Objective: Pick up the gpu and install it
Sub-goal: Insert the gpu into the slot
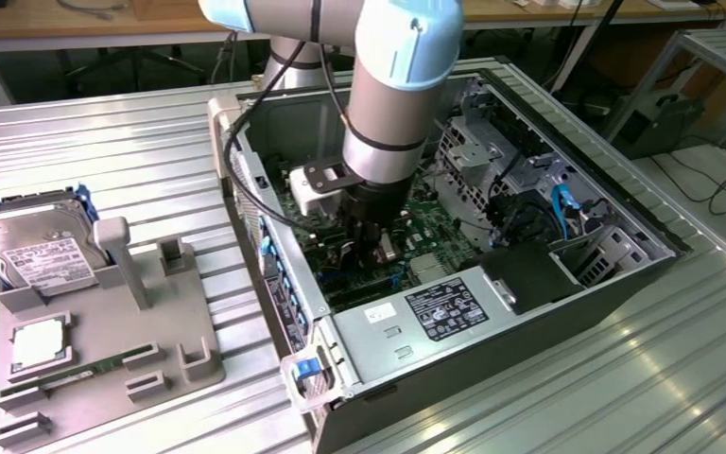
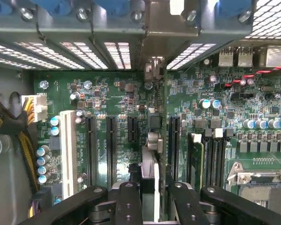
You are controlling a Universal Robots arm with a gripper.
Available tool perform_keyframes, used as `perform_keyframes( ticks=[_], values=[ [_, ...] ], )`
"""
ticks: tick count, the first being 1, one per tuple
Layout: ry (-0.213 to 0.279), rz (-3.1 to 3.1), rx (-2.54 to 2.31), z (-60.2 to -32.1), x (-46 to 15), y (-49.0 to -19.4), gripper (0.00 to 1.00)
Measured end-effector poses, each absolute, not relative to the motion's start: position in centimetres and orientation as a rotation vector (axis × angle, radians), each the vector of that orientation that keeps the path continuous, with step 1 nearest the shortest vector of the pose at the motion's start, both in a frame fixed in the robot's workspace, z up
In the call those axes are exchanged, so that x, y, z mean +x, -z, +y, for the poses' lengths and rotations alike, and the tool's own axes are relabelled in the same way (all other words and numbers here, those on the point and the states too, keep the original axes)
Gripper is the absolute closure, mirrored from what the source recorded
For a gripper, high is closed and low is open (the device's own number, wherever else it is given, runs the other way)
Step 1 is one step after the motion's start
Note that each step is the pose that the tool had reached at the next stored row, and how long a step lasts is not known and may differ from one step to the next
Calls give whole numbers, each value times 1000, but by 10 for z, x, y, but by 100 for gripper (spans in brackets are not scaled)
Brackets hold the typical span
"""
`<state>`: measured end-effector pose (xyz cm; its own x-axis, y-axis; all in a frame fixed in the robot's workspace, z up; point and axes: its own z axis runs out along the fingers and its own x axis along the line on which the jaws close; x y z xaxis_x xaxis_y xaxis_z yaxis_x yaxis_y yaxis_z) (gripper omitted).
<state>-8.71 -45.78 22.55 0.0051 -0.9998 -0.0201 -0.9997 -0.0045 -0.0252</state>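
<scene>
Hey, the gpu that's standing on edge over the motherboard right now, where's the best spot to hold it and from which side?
Grip the gpu by its upper long edge, coming straight down from above the open case. It stands on edge over the motherboard slots, so only that top edge is free. The gripper straddles it there, one finger on each flat face.

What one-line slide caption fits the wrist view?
End effector holds the gpu edge-on above the motherboard slots.
</scene>
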Motion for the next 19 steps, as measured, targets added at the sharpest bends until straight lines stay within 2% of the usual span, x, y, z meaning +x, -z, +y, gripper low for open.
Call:
perform_keyframes(
  ticks=[1,2,11,13,14,16,18,19],
  values=[
    [6,2194,-2204,-458,-87,-226,71],
    [7,2194,-2205,-458,-87,-227,65],
    [30,2183,-2194,-458,-87,-279,65],
    [36,2180,-2191,-458,-87,-279,65],
    [36,2180,-2191,-458,-87,-279,66],
    [36,2180,-2192,-458,-87,-279,80],
    [36,2180,-2191,-458,-87,-279,80],
    [36,2180,-2192,-458,-87,-279,85]
  ],
)
